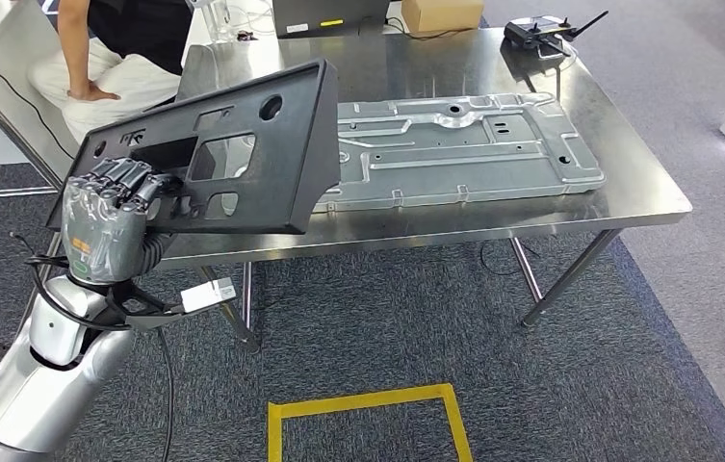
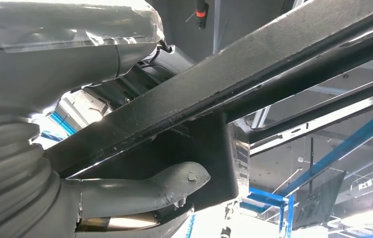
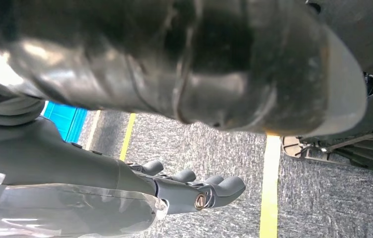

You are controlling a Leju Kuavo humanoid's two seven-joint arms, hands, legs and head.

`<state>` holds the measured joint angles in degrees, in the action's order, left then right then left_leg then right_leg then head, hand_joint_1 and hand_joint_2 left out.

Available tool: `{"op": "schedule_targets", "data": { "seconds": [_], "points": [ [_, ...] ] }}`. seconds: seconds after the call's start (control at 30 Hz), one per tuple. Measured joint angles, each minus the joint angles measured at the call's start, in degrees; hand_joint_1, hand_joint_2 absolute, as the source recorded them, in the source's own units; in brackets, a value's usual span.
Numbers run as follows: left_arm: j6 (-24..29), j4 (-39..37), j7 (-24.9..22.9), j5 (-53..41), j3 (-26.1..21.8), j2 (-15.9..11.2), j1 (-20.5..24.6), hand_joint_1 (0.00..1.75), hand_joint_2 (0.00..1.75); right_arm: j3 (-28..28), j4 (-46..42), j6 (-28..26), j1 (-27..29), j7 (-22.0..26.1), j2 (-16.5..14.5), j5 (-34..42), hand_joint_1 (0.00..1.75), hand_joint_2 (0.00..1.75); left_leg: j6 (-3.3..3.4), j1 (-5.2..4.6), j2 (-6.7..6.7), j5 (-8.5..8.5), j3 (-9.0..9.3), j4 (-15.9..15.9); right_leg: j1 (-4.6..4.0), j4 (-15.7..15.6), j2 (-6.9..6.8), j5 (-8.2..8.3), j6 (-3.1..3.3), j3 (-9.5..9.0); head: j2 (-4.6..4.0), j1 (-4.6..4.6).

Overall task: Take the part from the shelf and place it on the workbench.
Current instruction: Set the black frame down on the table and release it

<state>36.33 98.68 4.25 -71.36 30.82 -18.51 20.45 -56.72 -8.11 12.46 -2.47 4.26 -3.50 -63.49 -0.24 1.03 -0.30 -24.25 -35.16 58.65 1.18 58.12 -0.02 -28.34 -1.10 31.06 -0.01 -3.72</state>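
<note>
Part in transit over workbench (image 1: 531, 221) edge, held by left hand (image 1: 113, 207).
Black panel (image 1: 243, 144) tilted above the near-left corner, left hand gripping its lower-left edge. Looks stiff, light moulded plastic; one-corner hold invites sag and twist, so a rim grip suits. Right hand (image 3: 194, 191) hangs empty, fingers loosely extended.

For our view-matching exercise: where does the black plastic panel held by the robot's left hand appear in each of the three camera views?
Head view: black panel, left of centre, tilted over the workbench edge.
Left wrist view: black panel, a dark band slanting across the frame.
Right wrist view: not in it.
Shared landmark: the left hand gripping the panel, with its thumb under the panel.
</note>
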Motion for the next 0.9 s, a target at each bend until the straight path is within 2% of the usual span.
{"op": "schedule_targets", "data": {
  "seconds": [0.9],
  "points": [
    [0.0,0.0,0.0,0.0,0.0,0.2,0.0,1.75,1.75,0.0,0.0,0.0,0.0,0.0,0.0,0.0,0.00,0.00,0.00,0.00,0.00,0.00,0.00,0.0,0.00,0.0,0.00,-0.01,-0.02,0.01,0.00,0.00]
  ]
}}
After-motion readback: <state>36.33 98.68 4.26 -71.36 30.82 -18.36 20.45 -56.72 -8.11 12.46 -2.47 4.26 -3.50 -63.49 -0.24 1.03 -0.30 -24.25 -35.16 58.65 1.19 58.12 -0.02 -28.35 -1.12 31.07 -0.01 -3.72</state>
